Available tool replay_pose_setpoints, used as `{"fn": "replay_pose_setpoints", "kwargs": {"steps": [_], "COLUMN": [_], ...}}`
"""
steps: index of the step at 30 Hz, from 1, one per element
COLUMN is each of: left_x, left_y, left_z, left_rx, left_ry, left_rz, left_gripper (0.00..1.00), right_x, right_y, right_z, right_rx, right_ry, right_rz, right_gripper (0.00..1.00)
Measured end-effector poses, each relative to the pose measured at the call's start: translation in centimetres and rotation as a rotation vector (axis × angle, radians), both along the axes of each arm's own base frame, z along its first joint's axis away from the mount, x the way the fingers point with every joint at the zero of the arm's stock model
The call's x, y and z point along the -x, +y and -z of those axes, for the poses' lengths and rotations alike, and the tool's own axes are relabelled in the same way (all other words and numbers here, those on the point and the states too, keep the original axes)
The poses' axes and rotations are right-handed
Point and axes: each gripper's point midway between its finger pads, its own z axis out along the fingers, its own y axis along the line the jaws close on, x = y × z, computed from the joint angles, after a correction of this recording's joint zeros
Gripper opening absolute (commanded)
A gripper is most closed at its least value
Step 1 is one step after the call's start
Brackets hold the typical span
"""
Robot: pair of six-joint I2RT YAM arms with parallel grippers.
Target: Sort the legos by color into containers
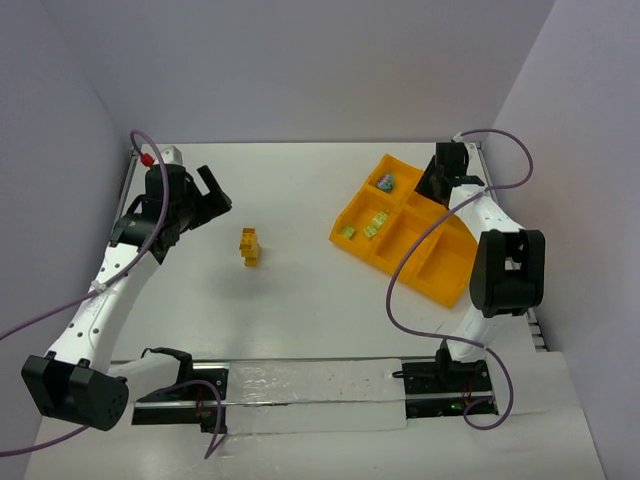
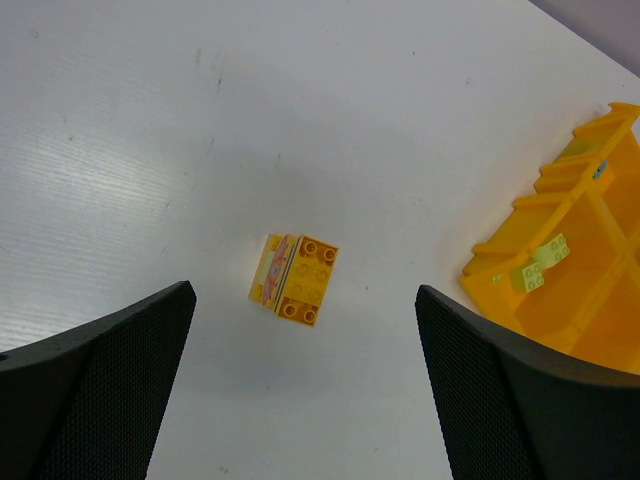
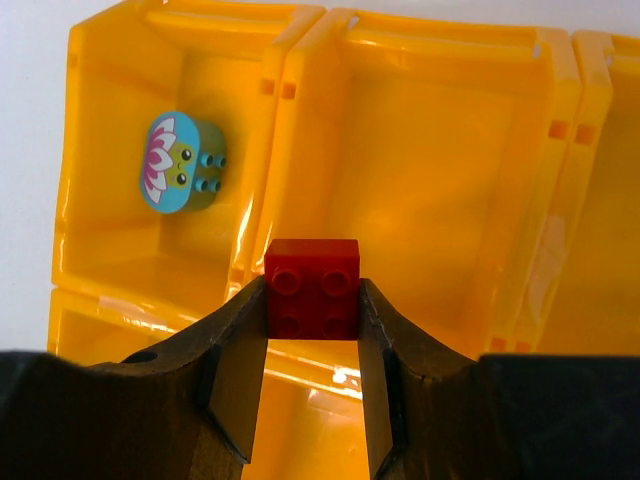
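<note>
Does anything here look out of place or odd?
Only the yellow lego stack stands out: it sits alone on the white table, well apart from the orange tray, not yet sorted. Nothing looks spilled or damaged.

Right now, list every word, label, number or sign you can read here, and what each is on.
No readable text in any view.
On the teal-blue brick: a pink flower picture, no letters.
On the yellow brick stack: a pinkish print on one side, too blurred to read.
On the red brick: nothing.
</note>
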Motion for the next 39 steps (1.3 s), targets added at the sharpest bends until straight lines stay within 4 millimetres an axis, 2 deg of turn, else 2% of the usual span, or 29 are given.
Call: {"fn": "replay_pose_setpoints", "kwargs": {"steps": [1, 2, 3, 4, 9, 12, 16, 19, 21, 23, 24, 26, 29, 30, 32, 35, 39], "left_x": [0.0, 0.0, 0.0, -0.1, -0.3, -0.4, -0.3, -0.3, -0.6, -1.1, -1.4, -1.6, -1.9, -1.8, -1.7, -1.4, -1.2], "left_y": [0.0, -0.1, -0.1, -0.2, -0.5, -0.5, -0.7, -0.8, -0.9, -1.1, -1.3, -1.7, -2.6, -3.0, -3.9, -4.9, -5.5], "left_z": [0.0, 0.1, 0.1, 0.3, 0.8, 1.0, 1.1, 1.3, 1.8, 2.8, 3.6, 5.2, 7.6, 8.4, 9.8, 11.0, 12.1], "left_rx": [0.001, 0.001, 0.003, 0.004, 0.002, -0.005, -0.012, -0.015, -0.024, -0.035, -0.04, -0.05, -0.073, -0.082, -0.099, -0.117, -0.139], "left_ry": [0.001, 0.003, 0.005, 0.009, 0.029, 0.035, 0.039, 0.045, 0.06, 0.092, 0.113, 0.16, 0.228, 0.249, 0.285, 0.318, 0.341], "left_rz": [0.001, 0.003, 0.005, 0.008, 0.022, 0.027, 0.046, 0.06, 0.065, 0.072, 0.076, 0.084, 0.105, 0.116, 0.14, 0.172, 0.191], "left_gripper": [0.99, 0.99, 0.99, 0.99, 0.99, 0.99, 0.98, 0.98, 0.97, 0.95, 0.95, 0.95, 0.96, 0.97, 0.97, 0.95, 0.84], "right_x": [-0.3, -0.5, -0.7, -0.9, -0.9, -0.9, -0.8, -0.6, 0.3, 1.3, 1.7, 2.7, 4.9, 5.7, 6.9, 7.8, 8.6], "right_y": [-0.1, -0.3, -0.4, -0.6, -1.0, -1.2, -1.4, -1.2, -0.5, 0.9, 2.3, 6.3, 12.5, 14.0, 15.4, 15.6, 15.4], "right_z": [0.2, 0.3, 0.3, 0.4, 0.6, 0.6, 0.2, -1.2, -2.6, -5.1, -6.6, -9.8, -12.5, -12.6, -12.2, -10.3, -8.3], "right_rx": [-0.001, -0.002, -0.002, -0.002, -0.001, 0.009, 0.021, 0.015, 0.005, 0.006, 0.009, 0.007, -0.024, -0.033, -0.041, -0.036, -0.024], "right_ry": [0.003, 0.005, 0.006, 0.006, 0.011, 0.013, 0.006, -0.028, -0.059, -0.11, -0.145, -0.225, -0.297, -0.303, -0.294, -0.25, -0.195], "right_rz": [0.002, 0.005, 0.008, 0.012, 0.024, 0.029, 0.032, 0.025, 0.005, -0.03, -0.061, -0.155, -0.312, -0.352, -0.396, -0.409, -0.411], "right_gripper": [0.25, 0.43, 0.44, 0.57, 0.73, 0.76, 0.76, 0.75, 0.76, 0.77, 0.78, 0.8, 0.83, 0.83, 0.84, 0.84, 0.84]}}
